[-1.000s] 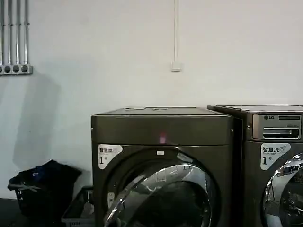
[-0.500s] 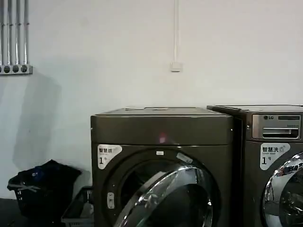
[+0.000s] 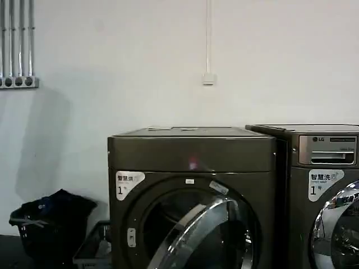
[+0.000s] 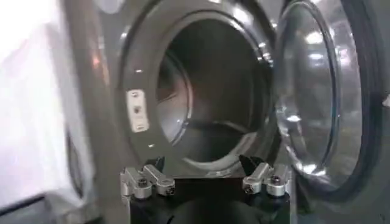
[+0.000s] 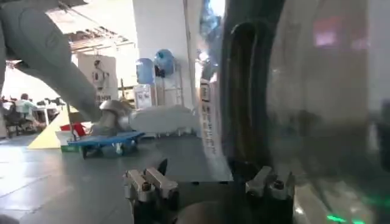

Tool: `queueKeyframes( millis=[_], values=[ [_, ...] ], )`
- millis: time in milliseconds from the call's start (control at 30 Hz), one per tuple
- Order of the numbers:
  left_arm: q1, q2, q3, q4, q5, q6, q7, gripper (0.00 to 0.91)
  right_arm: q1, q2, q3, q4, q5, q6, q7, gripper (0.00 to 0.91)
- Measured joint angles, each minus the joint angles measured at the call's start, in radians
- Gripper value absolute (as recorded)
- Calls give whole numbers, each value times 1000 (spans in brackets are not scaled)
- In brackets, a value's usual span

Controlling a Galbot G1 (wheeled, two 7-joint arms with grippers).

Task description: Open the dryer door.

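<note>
The dryer (image 3: 190, 154) stands in the middle of the head view, with a pink-red light and a "1" sticker on its front. The dryer door (image 3: 205, 235) hangs partly open, its chrome rim swung out toward the right and the dark drum opening showing on the left. In the left wrist view my left gripper (image 4: 204, 167) is open and empty, facing the drum opening (image 4: 207, 97), with the dryer door (image 4: 317, 97) beside it. My right gripper (image 5: 202, 171) is open right next to the dryer door (image 5: 323, 109), one finger close to its dark rim.
A similar machine with a silver LG panel (image 3: 328, 150) stands directly right of the dryer. A black laundry basket (image 3: 50, 224) and a grey crate (image 3: 94, 249) sit on the floor to the left. A blue trolley (image 5: 103, 141) stands across open floor in the right wrist view.
The dryer door has swung further open over the last second; its chrome rim has turned more edge-on and more of the drum opening shows.
</note>
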Motion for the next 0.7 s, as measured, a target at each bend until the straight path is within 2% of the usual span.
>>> queueKeyframes(
  millis=[400, 567, 700],
  values=[
    [-234, -47, 229, 91, -4, -8, -4, 907, -61, -84, 59, 46, 1, 4, 0, 907],
    [-301, -78, 298, 122, 0, -15, -2, 907, -139, -146, 150, 75, 9, 12, 2, 907],
    [-343, -106, 343, 147, 1, -24, 0, 907, -237, -202, 272, 100, 21, 40, 9, 907]
  ],
)
